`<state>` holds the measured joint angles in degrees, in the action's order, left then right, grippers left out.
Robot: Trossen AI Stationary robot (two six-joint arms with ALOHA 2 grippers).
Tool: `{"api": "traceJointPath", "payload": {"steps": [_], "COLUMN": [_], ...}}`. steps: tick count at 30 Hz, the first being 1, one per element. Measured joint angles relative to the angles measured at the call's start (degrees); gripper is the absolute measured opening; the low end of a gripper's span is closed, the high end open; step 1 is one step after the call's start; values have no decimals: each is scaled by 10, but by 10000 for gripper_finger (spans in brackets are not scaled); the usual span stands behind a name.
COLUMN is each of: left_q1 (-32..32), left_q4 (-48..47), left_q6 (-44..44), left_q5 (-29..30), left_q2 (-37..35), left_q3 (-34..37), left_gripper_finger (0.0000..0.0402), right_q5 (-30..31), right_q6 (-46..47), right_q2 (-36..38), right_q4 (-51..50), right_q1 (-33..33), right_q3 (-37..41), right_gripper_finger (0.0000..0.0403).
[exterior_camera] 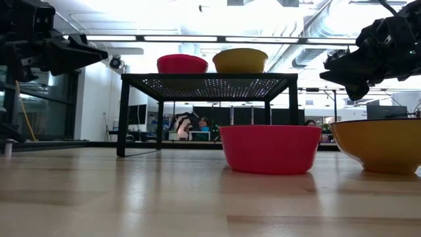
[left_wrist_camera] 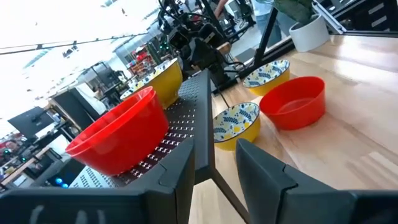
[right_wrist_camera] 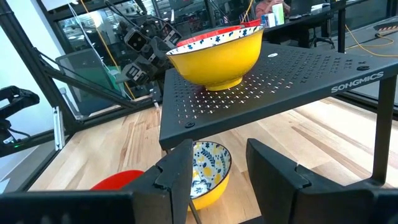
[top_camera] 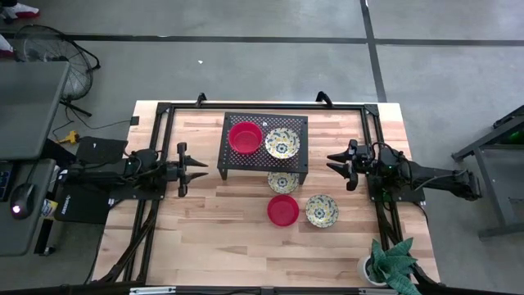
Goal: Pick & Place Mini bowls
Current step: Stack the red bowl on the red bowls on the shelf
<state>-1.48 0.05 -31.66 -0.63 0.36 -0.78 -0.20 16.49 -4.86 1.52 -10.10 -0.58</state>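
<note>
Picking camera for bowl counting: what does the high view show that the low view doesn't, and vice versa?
High only: five bowls countable, including a patterned bowl partly under the black rack, plus floral insides and a potted plant at the table corner.

Low only: yellow bowl outsides, the gap under the rack, people in the room behind.

Both: red bowl and patterned bowl on the rack, red bowl and patterned bowl on the table, left claw and right claw empty, either side of the rack.

the counter is pale planked wood with a faint sheen. the perforated rack looks like matt black metal. the red bowls are glossy and smooth; the floral bowls shine like glazed ware.
</note>
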Motion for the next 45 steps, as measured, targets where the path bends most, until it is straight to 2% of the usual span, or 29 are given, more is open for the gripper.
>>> {"api": "traceJointPath", "payload": {"steps": [13, 45], "left_q1": [0, 0], "left_q4": [0, 0], "left_q6": [35, 35], "left_q5": [0, 0], "left_q2": [0, 0], "left_q3": [0, 0], "left_gripper_finger": [113, 113], "right_q5": [0, 0], "right_q6": [0, 0], "right_q2": [0, 0], "right_q4": [0, 0], "right_q1": [0, 0], "right_q3": [0, 0], "right_gripper_finger": [138, 138]}}
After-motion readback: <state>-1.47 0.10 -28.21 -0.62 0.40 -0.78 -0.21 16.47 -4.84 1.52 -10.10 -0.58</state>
